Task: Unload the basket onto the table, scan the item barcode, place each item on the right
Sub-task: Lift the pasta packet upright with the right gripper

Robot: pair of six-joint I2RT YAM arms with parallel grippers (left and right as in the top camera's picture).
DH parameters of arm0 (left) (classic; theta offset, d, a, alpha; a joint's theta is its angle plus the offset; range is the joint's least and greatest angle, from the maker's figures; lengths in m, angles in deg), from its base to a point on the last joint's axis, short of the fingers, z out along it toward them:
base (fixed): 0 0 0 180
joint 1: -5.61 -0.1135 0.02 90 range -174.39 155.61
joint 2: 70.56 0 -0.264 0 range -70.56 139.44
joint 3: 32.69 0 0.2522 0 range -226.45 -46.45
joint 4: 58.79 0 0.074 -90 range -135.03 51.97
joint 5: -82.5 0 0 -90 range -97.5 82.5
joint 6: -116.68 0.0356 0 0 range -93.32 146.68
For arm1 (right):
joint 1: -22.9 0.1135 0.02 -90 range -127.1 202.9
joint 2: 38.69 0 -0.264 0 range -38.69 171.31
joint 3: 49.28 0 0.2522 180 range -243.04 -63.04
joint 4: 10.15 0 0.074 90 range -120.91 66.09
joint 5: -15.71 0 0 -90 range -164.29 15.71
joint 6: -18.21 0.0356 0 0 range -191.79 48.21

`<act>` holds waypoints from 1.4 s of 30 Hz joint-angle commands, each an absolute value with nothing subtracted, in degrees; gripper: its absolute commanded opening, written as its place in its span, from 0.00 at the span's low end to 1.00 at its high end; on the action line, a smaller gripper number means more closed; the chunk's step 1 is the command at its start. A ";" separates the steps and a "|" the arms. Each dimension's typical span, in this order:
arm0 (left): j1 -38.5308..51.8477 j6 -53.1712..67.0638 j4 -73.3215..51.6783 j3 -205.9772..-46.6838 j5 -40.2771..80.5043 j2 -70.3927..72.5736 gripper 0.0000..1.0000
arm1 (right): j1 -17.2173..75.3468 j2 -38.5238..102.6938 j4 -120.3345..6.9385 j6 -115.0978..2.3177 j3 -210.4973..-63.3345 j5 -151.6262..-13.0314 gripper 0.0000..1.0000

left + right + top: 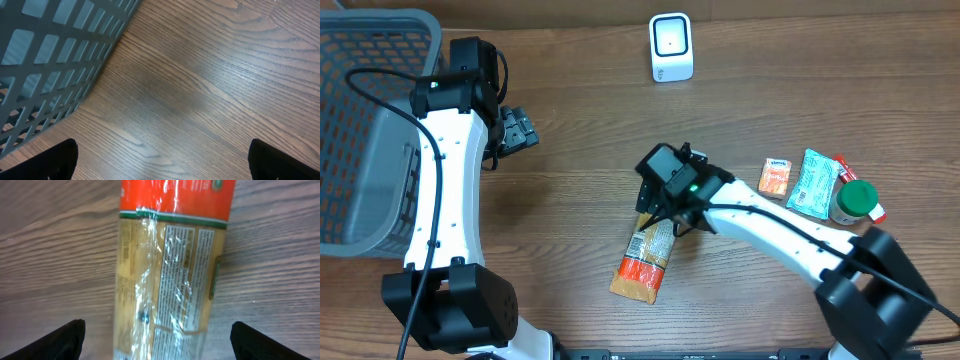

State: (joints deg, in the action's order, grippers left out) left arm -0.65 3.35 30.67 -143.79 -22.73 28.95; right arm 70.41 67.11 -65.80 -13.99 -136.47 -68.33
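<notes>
**Packet lying flat, right jaws standing wide over it**

The packet (646, 260) is lying flat on the wooden table (570, 90), well below the white scanner (671, 47) and a little to its left in the overhead view. It is a long, narrow bag. The end farther from the scanner is carrying a red-orange band, and the end nearer it is showing clear, crinkled film over pale yellow contents. In the right wrist view a panel of small print is facing up on the film, with a glossy seam running along the packet beside it; the print is too fine to read.

The right gripper (660, 212) is hanging over the packet's clear end. Its fingertips (65, 340) are standing wide apart, one on each side of the bag, touching neither it nor the table and gripping nothing.

The left gripper (518, 130) is sitting well to the scanner's left and lower, just beside the grey basket (380, 60). Its jaws are spread fully and holding nothing.
</notes>
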 commanded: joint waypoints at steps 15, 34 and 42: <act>-0.76 4.62 30.80 -144.87 -22.66 29.08 1.00 | 65.71 74.78 -78.72 -29.13 -139.96 -65.84 0.89; -0.76 4.62 30.78 -144.87 -22.66 29.08 1.00 | 57.53 73.34 -73.63 -26.88 -140.14 -75.87 0.88; -0.76 4.62 30.80 -144.87 -22.66 29.08 1.00 | 58.01 73.47 -76.03 -26.58 -140.12 -70.95 0.78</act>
State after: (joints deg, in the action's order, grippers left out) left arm -0.65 3.35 30.67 -143.79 -22.73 28.95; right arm 57.66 74.32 -74.87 -27.34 -139.18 -74.65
